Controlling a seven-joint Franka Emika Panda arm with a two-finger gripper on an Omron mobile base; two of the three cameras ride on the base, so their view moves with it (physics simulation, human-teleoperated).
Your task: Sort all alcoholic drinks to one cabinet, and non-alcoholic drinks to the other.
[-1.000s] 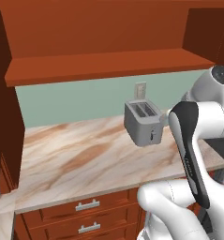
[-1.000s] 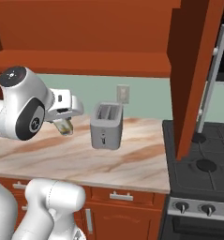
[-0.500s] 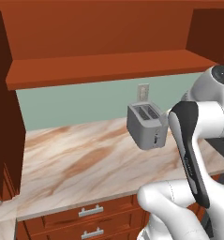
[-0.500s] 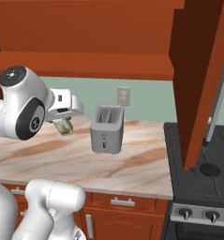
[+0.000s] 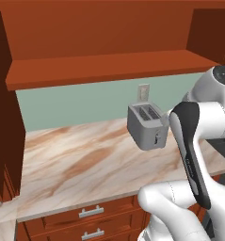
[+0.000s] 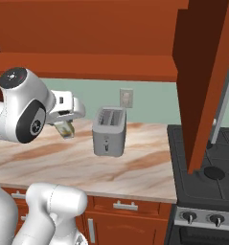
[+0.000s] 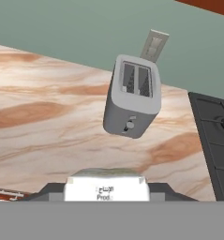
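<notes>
Hand view: carton (image 7: 106,186) in pincer (image 7: 106,191)

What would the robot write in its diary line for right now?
tool: shut on cream-white carton | carton: carried above counter | toaster: on counter

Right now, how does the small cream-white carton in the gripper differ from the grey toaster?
The small cream-white carton is held off the counter, tilted; the grey toaster stands upright on the marble counter. The carton is far smaller. The carton is pale with yellowish marks, while the toaster is plain grey with two slots.
</notes>
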